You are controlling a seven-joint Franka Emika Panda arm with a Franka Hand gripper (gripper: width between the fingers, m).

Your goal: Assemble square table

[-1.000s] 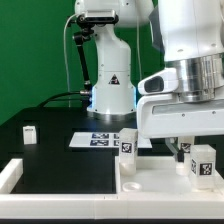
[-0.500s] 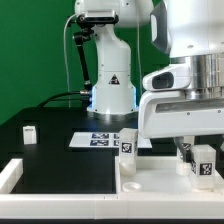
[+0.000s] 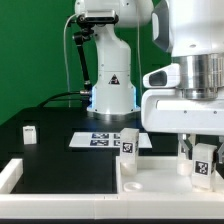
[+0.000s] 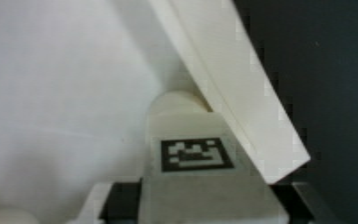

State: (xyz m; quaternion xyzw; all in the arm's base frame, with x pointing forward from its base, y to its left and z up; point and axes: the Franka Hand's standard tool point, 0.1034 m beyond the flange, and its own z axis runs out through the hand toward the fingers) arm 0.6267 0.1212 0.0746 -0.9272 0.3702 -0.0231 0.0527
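Beside the slab's edge (image 4: 229, 90), hand (image 3: 197, 163) straddles leg (image 3: 203, 160).

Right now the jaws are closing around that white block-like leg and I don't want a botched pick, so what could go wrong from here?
The gripper straddles the short white block-like leg with a black-and-white tag, which stands close to the long white rail; a finger could catch that rail.

In the wrist view the leg looks slightly skewed between the jaws, so it may twist as they pinch.

The leg stands on the large flat white square tabletop slab; a skewed lift might drag it.
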